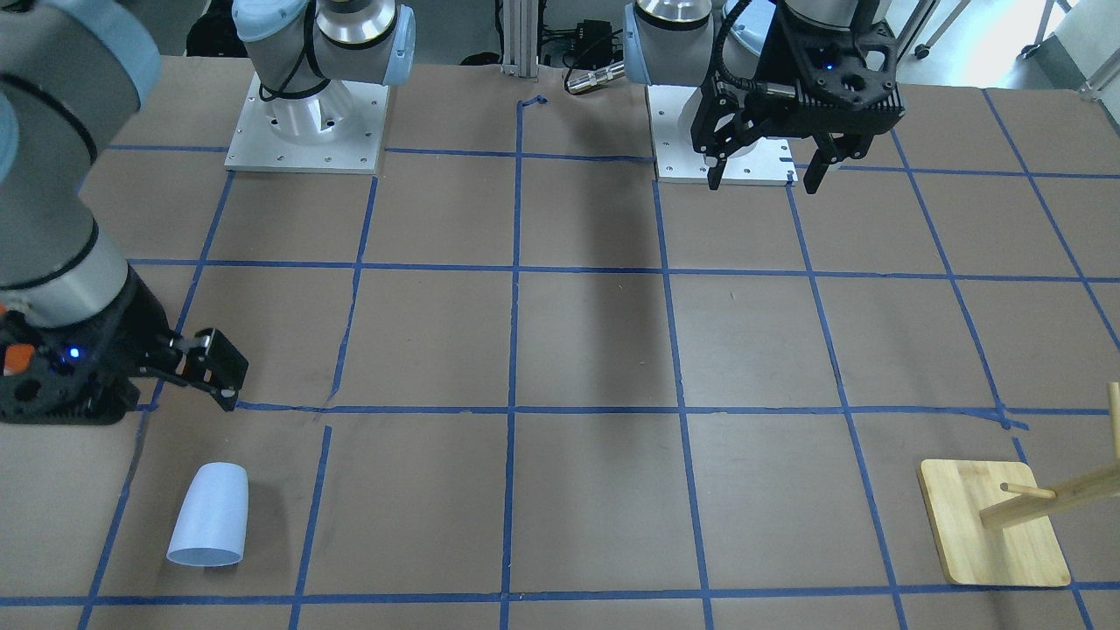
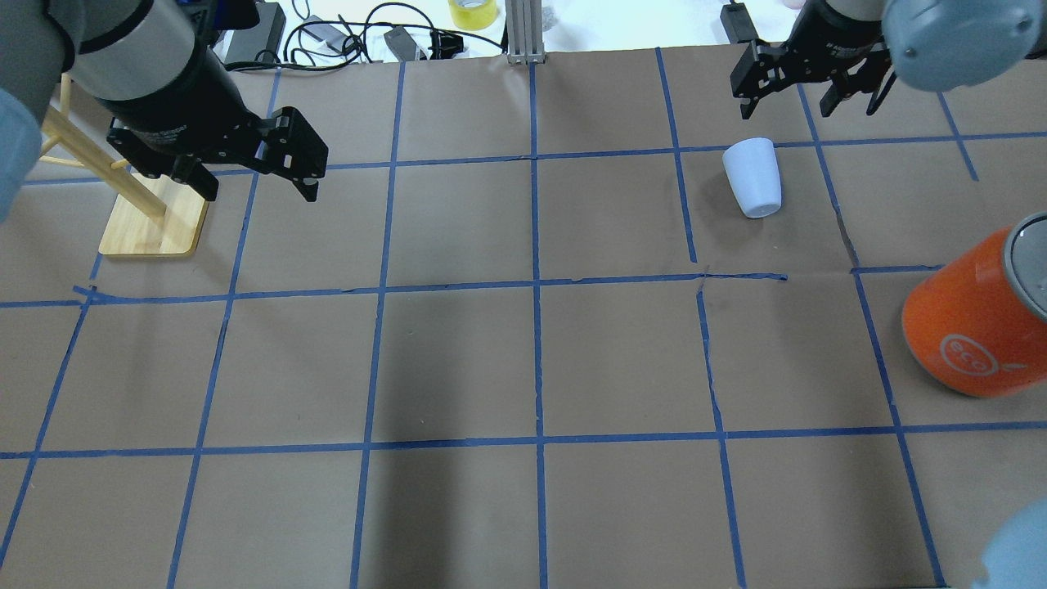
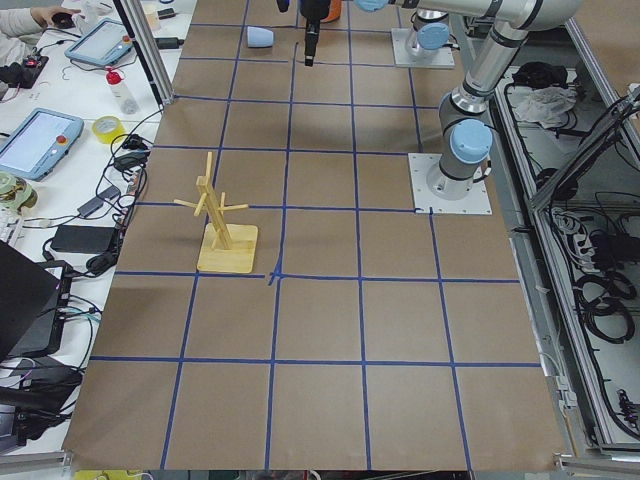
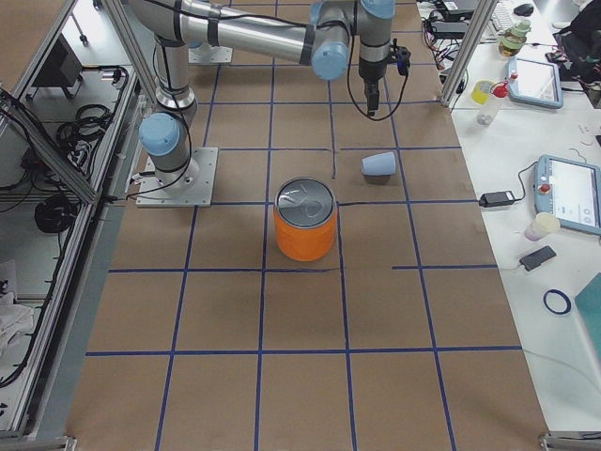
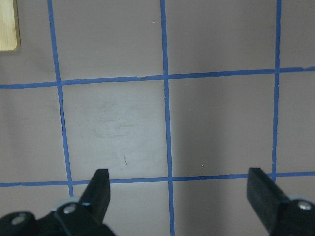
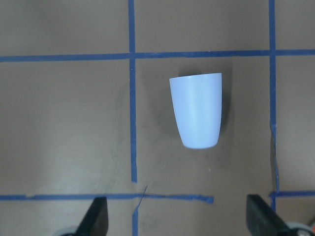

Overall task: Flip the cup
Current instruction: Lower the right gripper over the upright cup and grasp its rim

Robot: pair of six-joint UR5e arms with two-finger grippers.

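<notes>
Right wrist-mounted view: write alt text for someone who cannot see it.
A pale blue cup lies on its side on brown paper gridded with blue tape, wide end toward the top. The open right tool shows at the bottom edge, clear of the cup.

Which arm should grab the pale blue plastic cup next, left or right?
Right. The small pale blue plastic cup lies on its side near the open right gripper, in its wrist view. The open left gripper hangs far off by the wooden peg rack.
</notes>
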